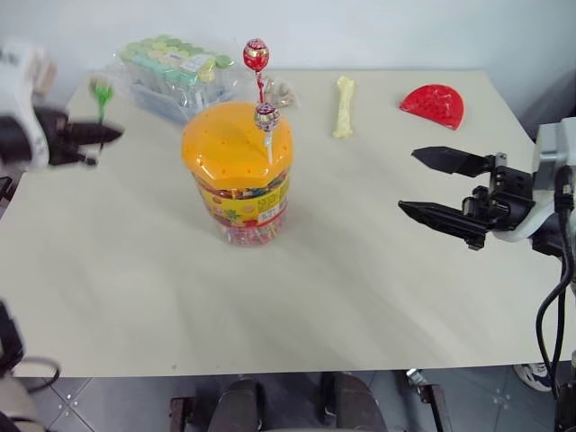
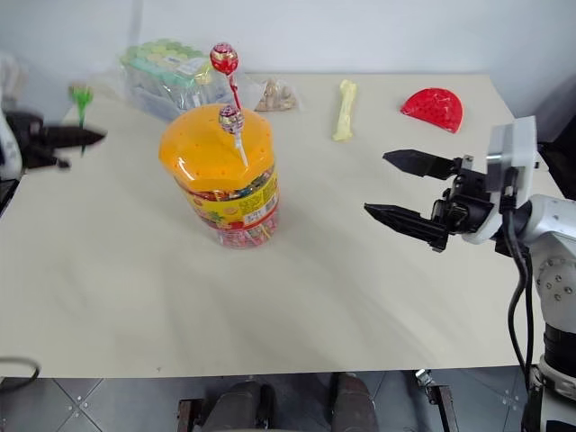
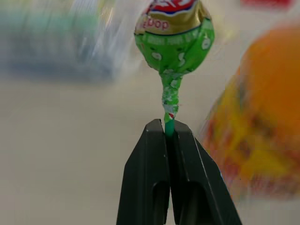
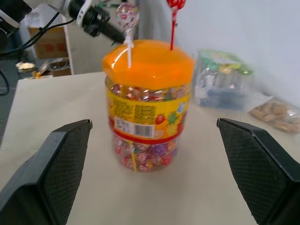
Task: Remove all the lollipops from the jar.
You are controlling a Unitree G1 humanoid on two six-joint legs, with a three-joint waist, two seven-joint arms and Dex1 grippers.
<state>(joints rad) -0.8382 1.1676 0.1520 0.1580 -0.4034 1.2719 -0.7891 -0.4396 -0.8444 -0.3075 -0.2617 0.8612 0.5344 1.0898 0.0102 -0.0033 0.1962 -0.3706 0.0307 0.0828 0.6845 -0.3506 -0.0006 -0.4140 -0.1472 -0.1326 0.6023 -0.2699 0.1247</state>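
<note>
Green lollipop out, two left standing in the jar lid.

The left gripper (image 3: 168,133) is clamped on the green lollipop (image 3: 174,44) by its thin stick, off to the jar's (image 1: 238,175) left over the tabletop (image 1: 342,270). The right gripper (image 1: 432,186) waits with fingers wide apart. The red lollipop (image 1: 256,55) and white lollipop (image 1: 266,115) look light; I'd pinch each stiff stick, not the crinkly head.

Jar (image 3: 262,117) blurred, cut off.
</note>
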